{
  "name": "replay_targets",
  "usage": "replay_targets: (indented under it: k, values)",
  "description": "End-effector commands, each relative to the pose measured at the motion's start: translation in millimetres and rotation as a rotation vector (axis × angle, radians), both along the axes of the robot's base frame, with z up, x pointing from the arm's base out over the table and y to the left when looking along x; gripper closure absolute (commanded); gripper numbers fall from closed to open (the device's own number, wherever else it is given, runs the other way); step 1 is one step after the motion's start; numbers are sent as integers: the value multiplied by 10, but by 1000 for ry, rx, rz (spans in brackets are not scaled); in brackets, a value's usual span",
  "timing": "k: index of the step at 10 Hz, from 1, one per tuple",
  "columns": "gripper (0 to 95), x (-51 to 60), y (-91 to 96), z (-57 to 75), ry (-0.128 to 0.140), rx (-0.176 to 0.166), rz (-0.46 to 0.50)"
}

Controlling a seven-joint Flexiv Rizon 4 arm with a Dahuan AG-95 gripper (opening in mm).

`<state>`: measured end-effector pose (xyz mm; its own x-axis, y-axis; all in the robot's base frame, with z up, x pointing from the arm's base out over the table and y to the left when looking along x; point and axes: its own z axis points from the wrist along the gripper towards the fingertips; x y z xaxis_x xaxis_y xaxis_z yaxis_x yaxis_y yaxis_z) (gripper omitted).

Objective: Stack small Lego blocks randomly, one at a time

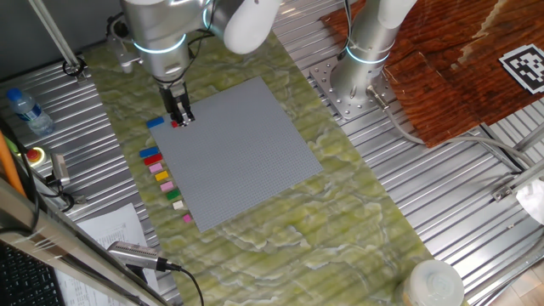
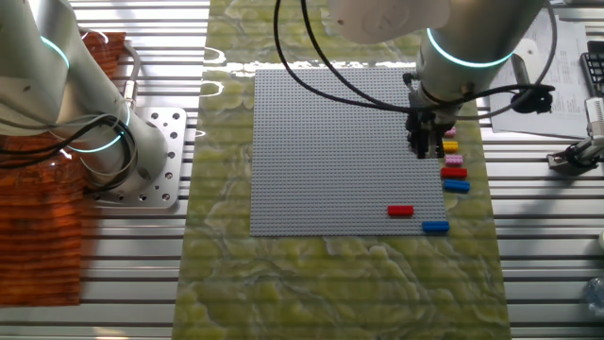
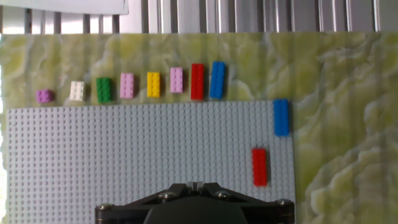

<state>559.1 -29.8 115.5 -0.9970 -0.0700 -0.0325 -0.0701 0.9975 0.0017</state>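
Hand view: a small red plastic Lego brick (image 3: 259, 167) lies on the flat grey studded baseplate (image 3: 137, 155); pincer (image 2: 424, 149) state cannot be told.

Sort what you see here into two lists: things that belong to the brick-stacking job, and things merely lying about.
Belonging to the job:
- row of small bricks beside the baseplate
- red brick on the baseplate
- blue brick at its edge
- gripper
- grey baseplate

Lying about:
- water bottle
- papers
- microphone
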Motion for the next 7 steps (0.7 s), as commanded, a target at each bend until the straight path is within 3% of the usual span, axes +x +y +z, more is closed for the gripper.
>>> replay_targets:
  k: [1, 5, 7]
  values:
    - [950, 15, 5, -2, 20, 0, 17]
    - [950, 20, 7, 2, 23, 1, 15]
    - [950, 20, 7, 2, 12, 4, -5]
